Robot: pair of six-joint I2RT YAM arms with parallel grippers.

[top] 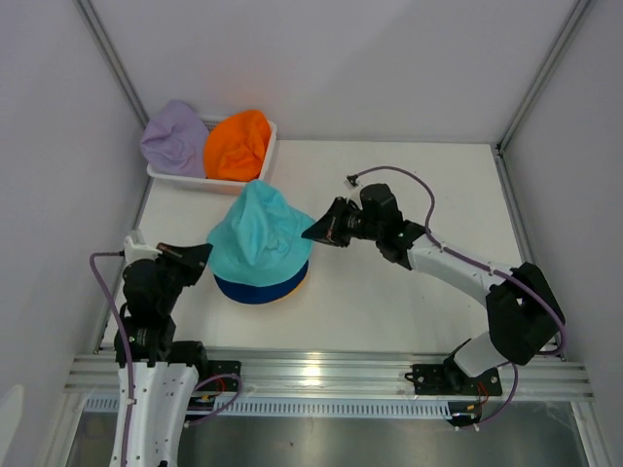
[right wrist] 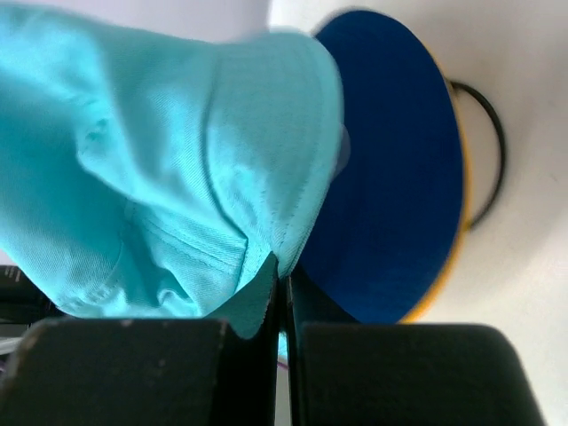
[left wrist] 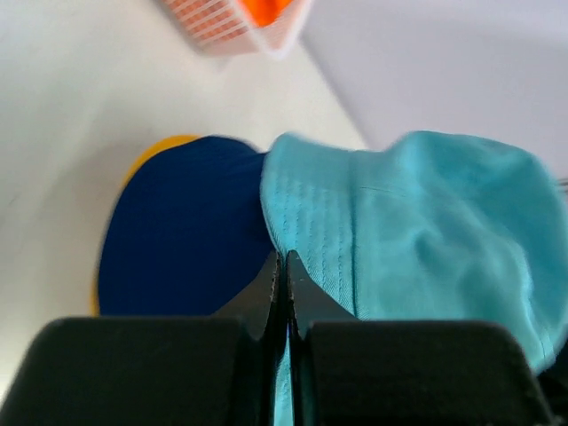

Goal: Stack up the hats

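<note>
Left hand point(left wrist: 284, 266) and right hand point(right wrist: 282, 271) each pinch the brim of the teal hat point(top: 261, 233), one on each side of the navy hat point(top: 258, 290). The teal hat sits tilted over the navy hat and appears not fully seated.

Risks:
- Uneven release would leave it skewed.
- A thin pinch may slip.
- A pull may drag the navy hat off the yellow hat point(left wrist: 146, 155) beneath it.

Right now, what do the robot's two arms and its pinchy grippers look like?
The left arm and the right arm are both smooth white tubes joined by chunky black joints. A thin purple cable loops along each one. The left gripper and the right gripper are all black, with a boxy body and two flat fingers that narrow to points. I can't see any markings.
</note>
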